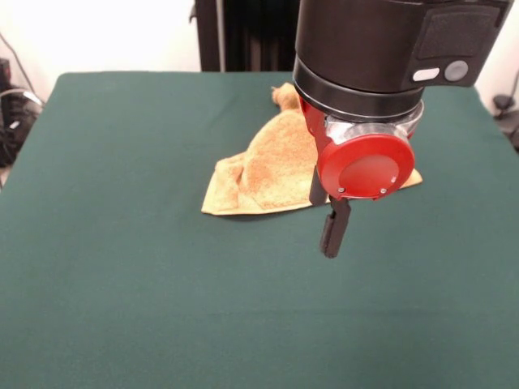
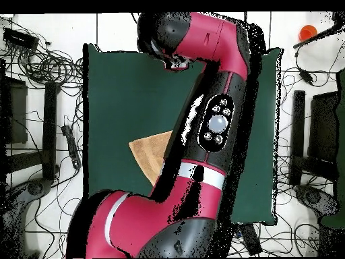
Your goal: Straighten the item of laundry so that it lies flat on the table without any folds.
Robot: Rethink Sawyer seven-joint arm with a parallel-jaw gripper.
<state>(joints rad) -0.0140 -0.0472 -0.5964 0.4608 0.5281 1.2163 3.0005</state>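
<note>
Gripper (image 1: 333, 231) over table (image 1: 122, 284), rumpled towel (image 1: 272, 166) behind

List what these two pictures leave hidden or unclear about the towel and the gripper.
- Towel, front view: its right part is hidden behind the arm's red cap, so its full outline and folds there cannot be told.
- Towel, overhead view: only one corner shows; the arm covers the rest.
- Gripper, front view: seen edge-on below the cap; open or shut cannot be told.
- Gripper, overhead view: hidden under the arm.
</note>
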